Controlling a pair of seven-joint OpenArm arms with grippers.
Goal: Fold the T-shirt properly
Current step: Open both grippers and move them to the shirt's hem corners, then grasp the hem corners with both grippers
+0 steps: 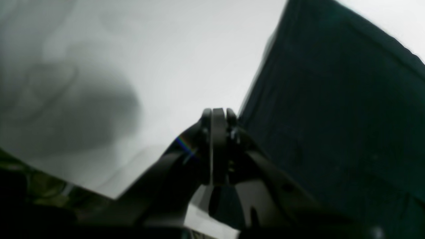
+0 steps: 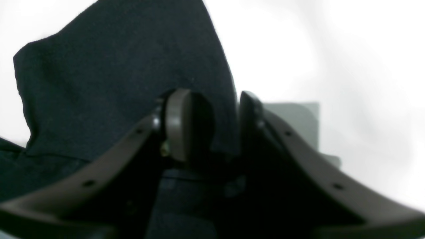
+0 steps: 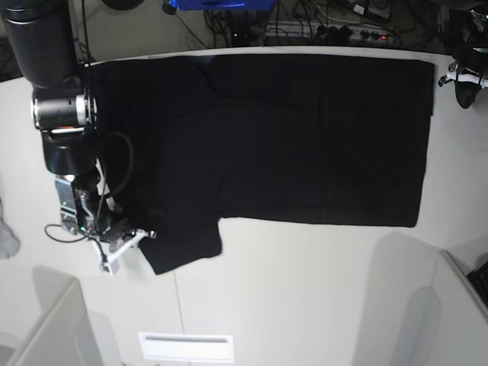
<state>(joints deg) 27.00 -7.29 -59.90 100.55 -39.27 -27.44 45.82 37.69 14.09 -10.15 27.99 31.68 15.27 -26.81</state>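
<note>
Left tool (image 1: 217, 114) closed beside the T-shirt (image 1: 338, 109) on the table (image 1: 166, 49)

one black t-shirt (image 3: 305, 137) lies on one white bench (image 3: 305, 290). the shirt shows two short sleeves, one toward the near left of the base view and one up at the far left edge. two arms are there, each with one claw: the right claw (image 2: 212, 126) shows two fingers with a fold of the shirt between them, and the left claw (image 1: 217, 126) shows two fingers pressed together. one small grey-white scrap (image 3: 6, 238) sits at the bench's left edge. one white label or slot plate (image 3: 185, 347) lies near the front edge. one blue object (image 3: 217, 4) sits behind the bench among several cables.
</note>
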